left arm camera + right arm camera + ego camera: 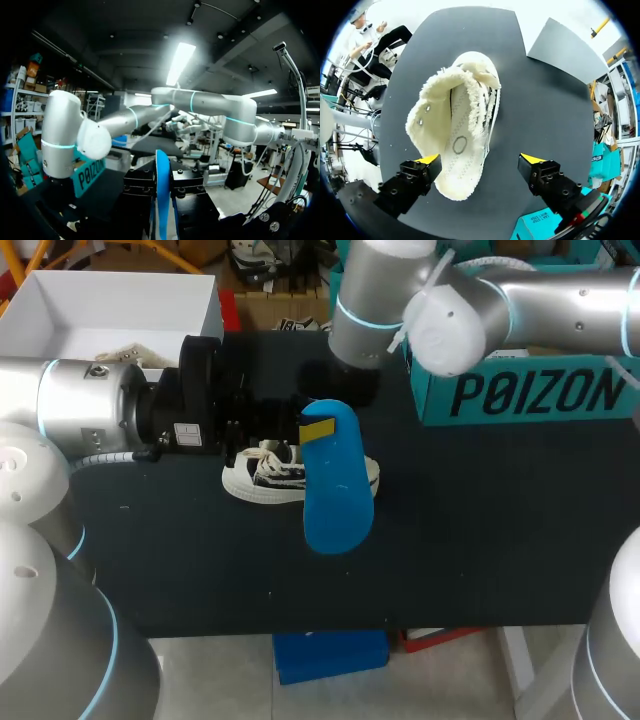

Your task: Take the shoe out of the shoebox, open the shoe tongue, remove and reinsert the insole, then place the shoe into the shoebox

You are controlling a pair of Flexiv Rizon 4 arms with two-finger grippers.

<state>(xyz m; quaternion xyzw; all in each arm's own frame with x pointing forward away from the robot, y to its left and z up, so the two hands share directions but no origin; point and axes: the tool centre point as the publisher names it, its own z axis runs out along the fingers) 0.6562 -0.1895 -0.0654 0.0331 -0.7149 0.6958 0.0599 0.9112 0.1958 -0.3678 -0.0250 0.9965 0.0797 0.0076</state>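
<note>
A white shoe with black trim (262, 476) lies on the dark table, behind the blue insole (338, 485). My left gripper (312, 430) comes in from the left and is shut on the insole's upper end, one yellow tip showing on it. In the left wrist view the insole (162, 185) stands edge-on between the black fingers. My right gripper (481, 159) hangs open above the shoe (457, 130), whose fleecy opening faces it; the yellow tips stand wide on either side of the heel, clear of it. The right arm (450, 310) enters from the upper right.
A white shoebox (60, 310) with the other shoe inside stands at the back left. A teal box (520, 390) sits at the back right, close to the right arm. The table's front edge (300, 625) runs just below the insole.
</note>
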